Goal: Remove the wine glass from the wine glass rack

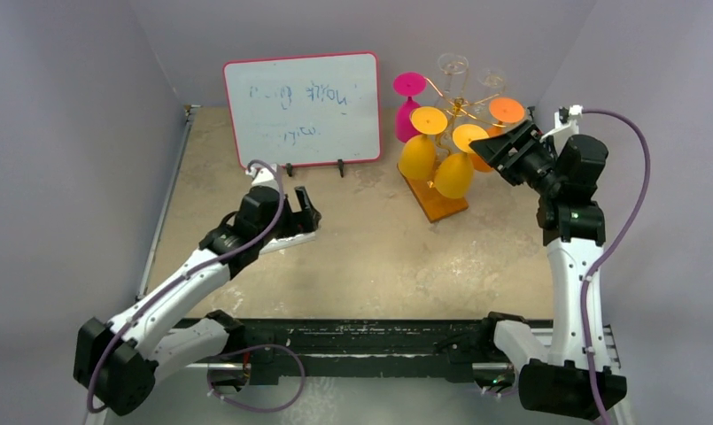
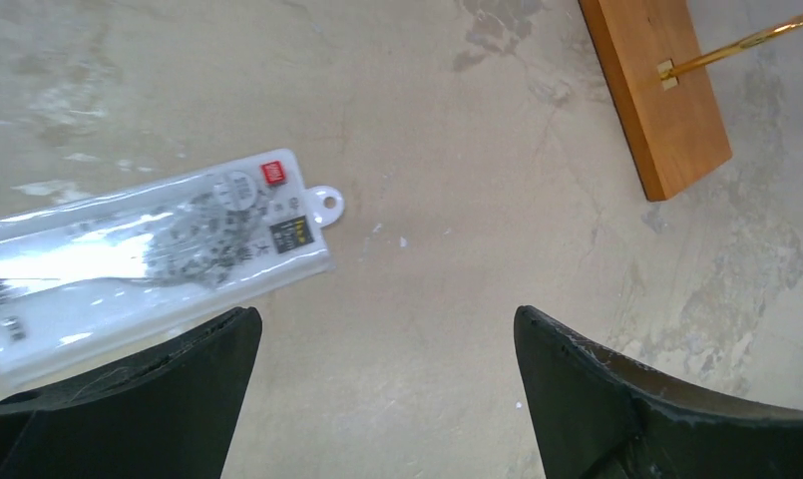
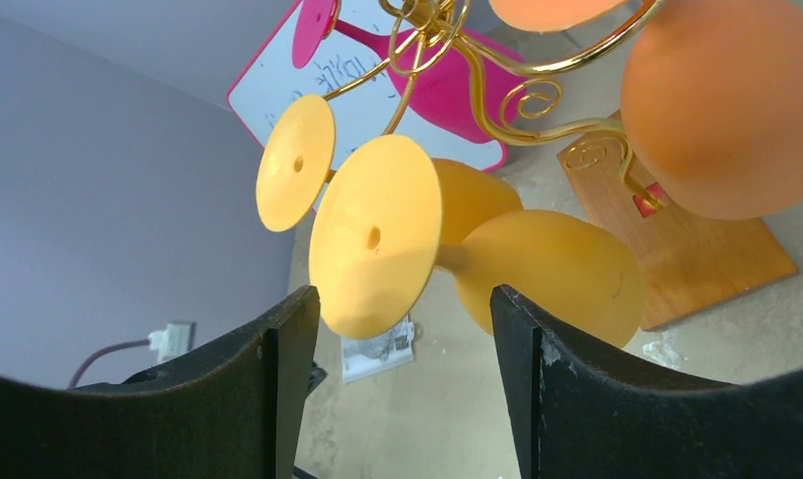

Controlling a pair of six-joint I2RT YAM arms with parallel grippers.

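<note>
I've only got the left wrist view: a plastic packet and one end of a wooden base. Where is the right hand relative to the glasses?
Observer: The right hand is up at the rack, pointed at the foot of a yellow glass that hangs upside down.
Operator: Has it closed on that glass?
Observer: No. Its jaws stand wide apart, and the lower edge of the foot shows in the gap between them.
Operator: Anything crowding it?
Observer: An orange glass hangs close beside the yellow one, on the right in the right wrist view.
</note>
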